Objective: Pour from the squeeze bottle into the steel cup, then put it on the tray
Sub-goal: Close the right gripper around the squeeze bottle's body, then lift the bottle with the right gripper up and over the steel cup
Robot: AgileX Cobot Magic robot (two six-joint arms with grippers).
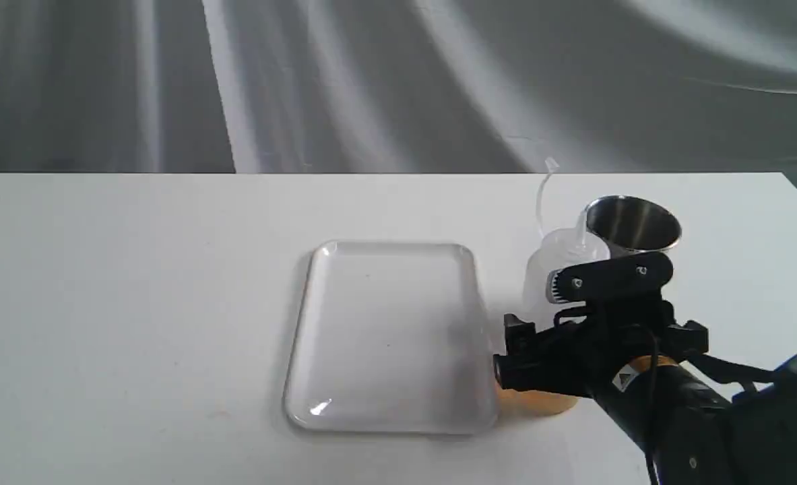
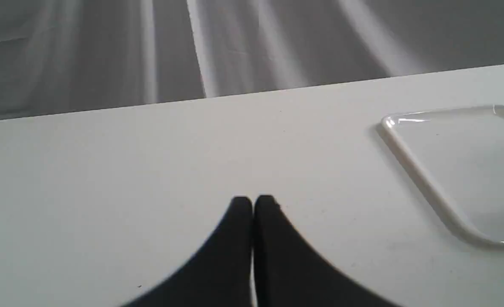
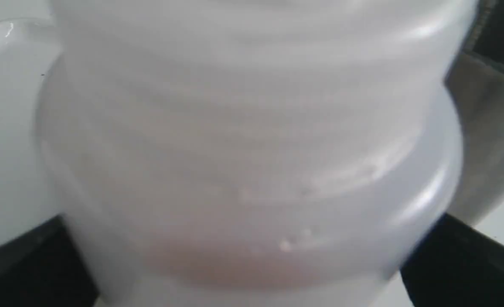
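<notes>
The squeeze bottle [image 1: 560, 263] stands between the tray [image 1: 304, 377] and the steel cup [image 1: 634, 225], leaning a little toward the cup. Its nozzle tip is beside the cup's near rim, and its thin strap rises above it. Amber liquid shows at its base, low by the tray's front right corner. My right gripper [image 1: 566, 303] is open around the bottle's body. In the right wrist view the bottle [image 3: 252, 149] fills the picture, with black fingers [image 3: 21, 260] at both sides. My left gripper [image 2: 252, 202] is shut and empty over bare table, left of the tray's rim [image 2: 409, 149].
The white table's [image 1: 135, 303] far edge runs in front of a grey draped cloth [image 1: 371, 81]. The right arm's dark body [image 1: 708, 417] reaches in from the front right corner. The left arm is out of the exterior view.
</notes>
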